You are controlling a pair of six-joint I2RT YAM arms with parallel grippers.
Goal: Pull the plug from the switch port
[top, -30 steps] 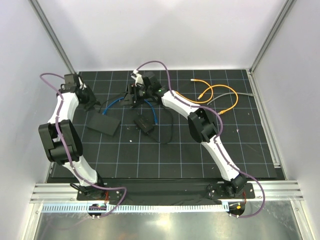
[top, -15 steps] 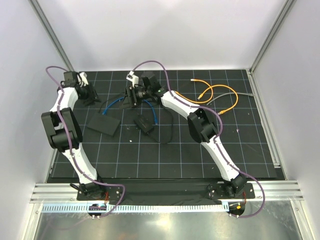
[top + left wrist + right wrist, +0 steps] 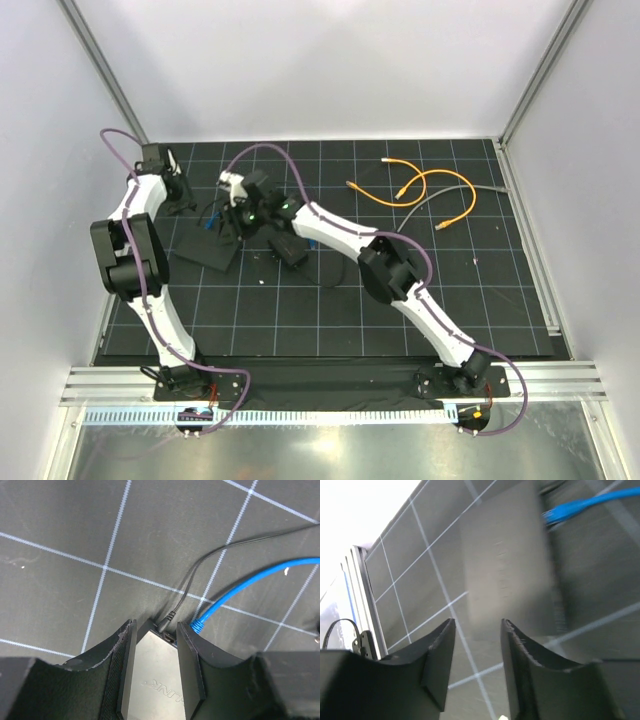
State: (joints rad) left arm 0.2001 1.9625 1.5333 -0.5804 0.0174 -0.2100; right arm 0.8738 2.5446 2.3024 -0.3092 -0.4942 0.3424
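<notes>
The left gripper (image 3: 156, 625) has its fingers (image 3: 122, 675) apart astride one end of the single black switch (image 3: 152, 680); whether they pinch it cannot be told. The letters "LINK" read on its lid. Two leads meet that end: one blue plug (image 3: 197, 626) and one thin black cord (image 3: 210, 560). The right gripper (image 3: 478, 622) hovers over the switch, fingers apart on nothing. The switch lies toward the left edge of the gridded mat (image 3: 400, 300), one smaller black brick (image 3: 288, 247) beside it. What look like two orange cables (image 3: 425, 178) and one grey cable (image 3: 470, 187) lie near the far right corner.
</notes>
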